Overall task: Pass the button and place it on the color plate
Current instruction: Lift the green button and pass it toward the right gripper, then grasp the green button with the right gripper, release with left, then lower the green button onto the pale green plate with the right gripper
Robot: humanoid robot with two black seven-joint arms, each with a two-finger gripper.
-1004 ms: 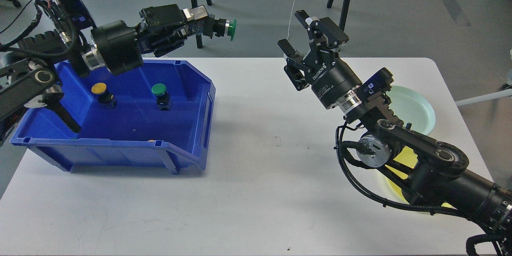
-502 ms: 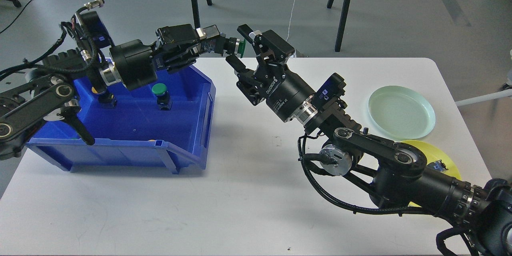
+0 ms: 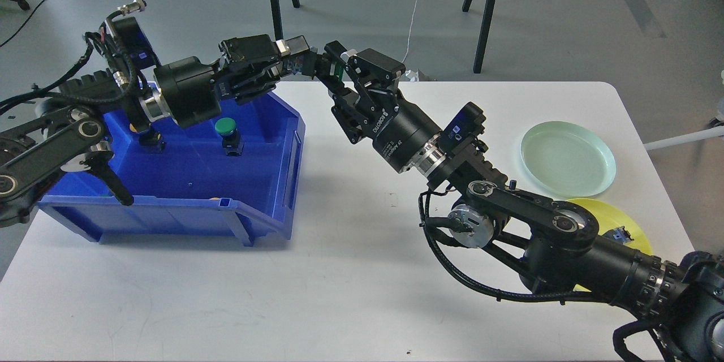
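From the head view, my right gripper [image 3: 335,70] has closed the last gap since half a second ago: its fingers now bracket the green button [image 3: 337,68], which a second ago was held out alone in the air by my left gripper [image 3: 305,62]. The left claw is clamped on the button's dark body. The right claw's fingers have drawn in around the green cap, but I cannot tell whether they are pinching it yet. I judge this the handover itself; the left should not let go until the right grip is sure.

The button hangs above the far edge of the white table [image 3: 350,271], just past the blue bin [image 3: 169,203], where another green button [image 3: 227,134] stands. The pale green plate [image 3: 567,158] and yellow plate [image 3: 633,226] wait close together on the right, the yellow partly hidden by my arm. Beyond is grey floor with black stand legs [image 3: 481,5] and cables.
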